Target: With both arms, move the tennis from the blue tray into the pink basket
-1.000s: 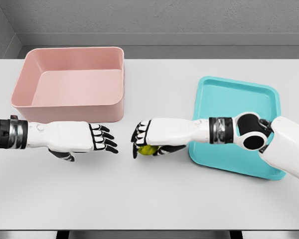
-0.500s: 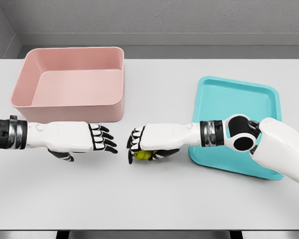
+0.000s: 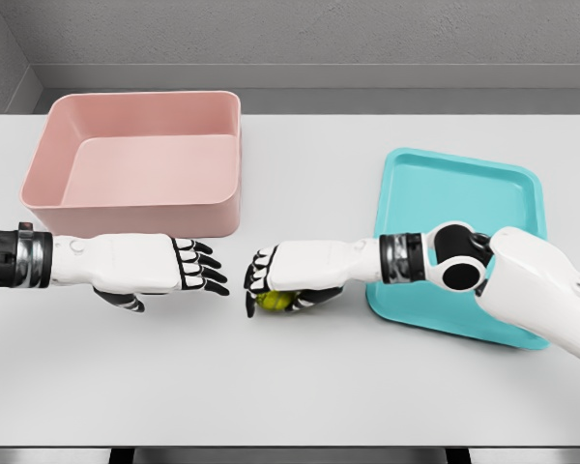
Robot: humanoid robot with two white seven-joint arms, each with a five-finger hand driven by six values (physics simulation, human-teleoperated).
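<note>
Bright, even, sharp render (soft shadows only, no glare).

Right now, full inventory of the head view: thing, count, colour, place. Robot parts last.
table: 1, white, fills most of the view
pink basket: 1, pink, rear left of the table, open top
blue tray: 1, turquoise, right side of the table
tennis ball: 1, yellow-green, between basket and tray, under the right hand
left hand: 1, white with black fingers, in front of the basket, fingers spread, holding nothing
right hand: 1, white with black fingers, left of the tray, curled around the tennis ball
</note>
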